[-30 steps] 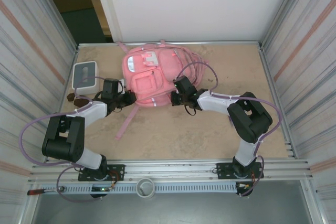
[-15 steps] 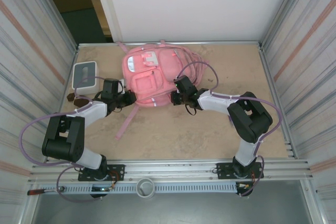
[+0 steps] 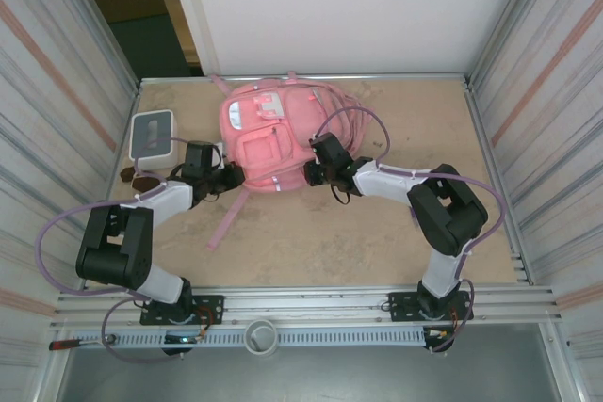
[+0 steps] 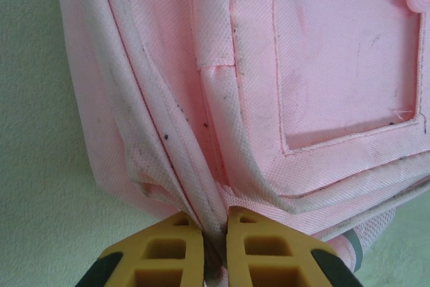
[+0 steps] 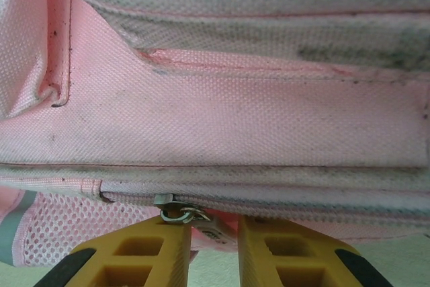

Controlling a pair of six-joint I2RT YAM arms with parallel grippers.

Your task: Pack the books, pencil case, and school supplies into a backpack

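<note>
Now right pincer (image 5: 213,230) eased slightly apart around zipper pull (image 5: 180,214), left pincer (image 4: 213,225) still clamping backpack (image 3: 273,134) fabric.

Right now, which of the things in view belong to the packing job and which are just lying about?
Job in hand:
- backpack, its lower edge pinched by the left gripper
- zip pull on the backpack, at the right gripper

Lying about:
- white box with a grey top
- brown lumps beside the white box
- white ring

One backpack (image 3: 273,134), one white box (image 3: 152,135), two brown lumps (image 3: 144,179).
</note>
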